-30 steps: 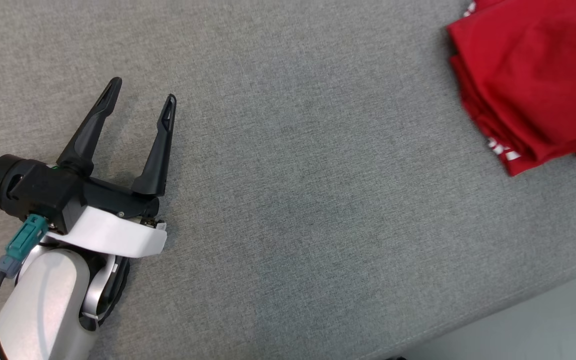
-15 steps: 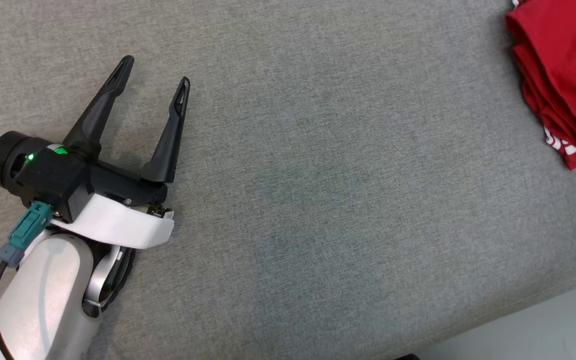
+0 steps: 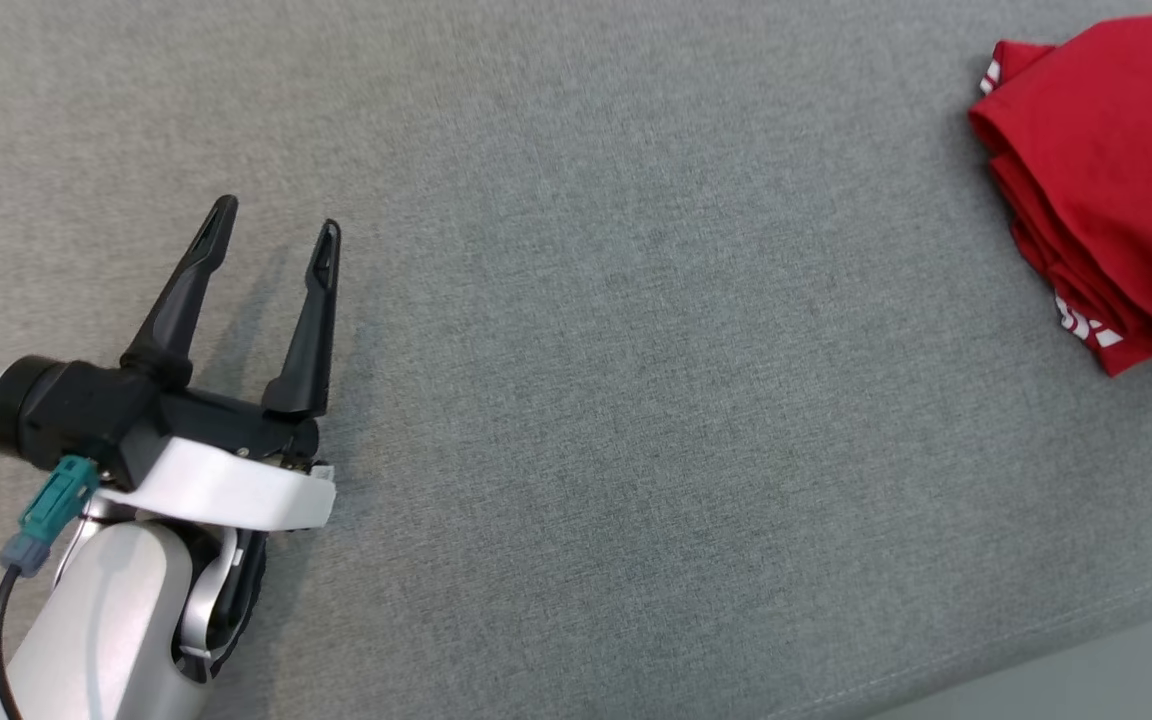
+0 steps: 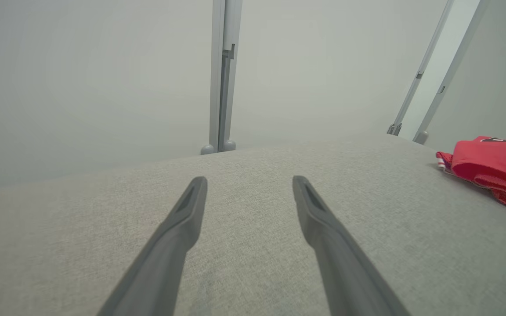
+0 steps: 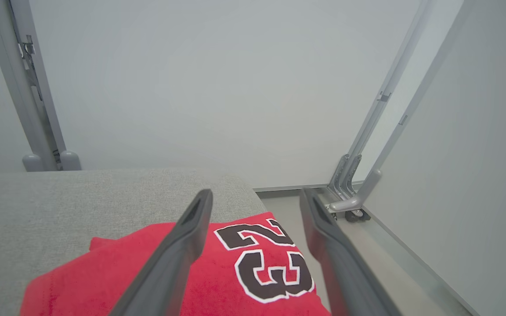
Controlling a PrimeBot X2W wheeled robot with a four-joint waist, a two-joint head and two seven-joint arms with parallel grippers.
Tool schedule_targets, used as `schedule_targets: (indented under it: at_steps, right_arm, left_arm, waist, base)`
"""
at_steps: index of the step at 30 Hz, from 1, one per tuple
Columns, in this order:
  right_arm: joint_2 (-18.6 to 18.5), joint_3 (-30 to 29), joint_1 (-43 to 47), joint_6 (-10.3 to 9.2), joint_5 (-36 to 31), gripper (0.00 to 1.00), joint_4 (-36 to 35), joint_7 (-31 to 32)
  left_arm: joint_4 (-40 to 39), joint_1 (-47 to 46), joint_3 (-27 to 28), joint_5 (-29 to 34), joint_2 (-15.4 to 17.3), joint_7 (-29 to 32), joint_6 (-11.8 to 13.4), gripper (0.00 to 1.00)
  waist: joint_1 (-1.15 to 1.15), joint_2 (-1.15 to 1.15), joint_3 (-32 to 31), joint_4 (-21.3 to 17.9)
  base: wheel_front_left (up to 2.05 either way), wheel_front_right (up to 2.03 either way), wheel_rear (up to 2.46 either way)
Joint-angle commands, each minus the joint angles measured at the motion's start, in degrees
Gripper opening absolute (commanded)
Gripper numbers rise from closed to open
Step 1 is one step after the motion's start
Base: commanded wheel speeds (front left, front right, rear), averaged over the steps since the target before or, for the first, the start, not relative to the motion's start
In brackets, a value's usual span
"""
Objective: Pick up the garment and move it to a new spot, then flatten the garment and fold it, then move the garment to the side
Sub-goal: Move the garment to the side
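At about eight o'clock in the head view, the left gripper [image 3: 276, 215], two long black fingers on a white wrist, lies low over the grey woven fabric surface [image 3: 636, 350]. Its jaws are spread wide with nothing between them. It has kept that pose through the last second, allowing for the head's own swinging.

Over at two o'clock, hard by the right edge of the surface, lies the red jersey garment [image 3: 1106, 170]. It is a thick layered bundle with white trim at its folds and a black number outlined in white on top. It seems to slide about from glance to glance, but the whole picture shifts with it, so I take that for the camera turning rather than the cloth moving.

The real change is at the right gripper [image 5: 256, 193]. Its dark fingers were pressed together a second ago and now stand spread over the bundle, pinching nothing, with the number showing between them. Whether the tips touch the cloth I cannot tell. To my eye this is a release: the garment has been set down folded near the corner, close to the pale floor [image 3: 1136, 670] beyond. If so, moving it aside looks done or nearly so, and the arm need only lift away without snagging the top layer.
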Motion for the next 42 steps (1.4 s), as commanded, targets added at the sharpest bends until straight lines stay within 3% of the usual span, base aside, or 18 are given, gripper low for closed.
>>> schedule_targets:
  at_steps: [1,5,9,14,26,42]
  right_arm:
    - [2.57,-2.49,3.35,-0.02,-0.33,1.0,-4.25,-0.28]
    - [10.23,-6.72,11.66,-0.02,-3.57,1.0,-18.41,-0.2]
    - [18.05,-6.47,18.85,-0.02,-5.89,1.0,-28.22,-0.17]
    - [22.56,-3.65,24.55,-0.02,-8.51,1.0,-34.27,0.84]
    - [24.34,0.08,33.78,-0.02,-11.17,1.0,-35.55,3.96]
    - [24.34,-1.83,42.92,-0.02,-13.31,1.0,-38.29,7.9]
  left_arm:
    - [0.36,0.95,0.7,-0.74,0.18,-0.57,0.51,1.0]
    - [0.33,3.12,2.38,-1.84,-0.51,-1.64,2.06,1.0]
    - [-0.05,5.32,4.28,-2.82,-0.91,-2.36,3.67,1.0]
    - [-0.23,8.3,6.0,-3.81,-1.34,-2.86,5.35,1.0]
    - [0.11,16.53,7.29,-4.99,-0.92,-3.11,6.82,1.0]
    - [0.09,24.07,5.36,-4.61,0.97,-0.41,7.39,1.0]
  waist:
    - [0.0,0.0,-2.98,1.12]
    - [0.0,0.0,-6.14,2.72]
    - [0.0,0.0,-9.06,4.67]
    - [0.0,0.0,-12.92,7.37]
    - [0.0,0.0,-22.02,12.18]
    - [0.0,0.0,-29.81,13.2]
  base:
    - [0.0,0.0,0.0]
    - [0.0,0.0,0.0]
    - [0.0,0.0,0.0]
    - [0.0,0.0,0.0]
    - [0.0,0.0,0.0]
    - [0.0,0.0,0.0]
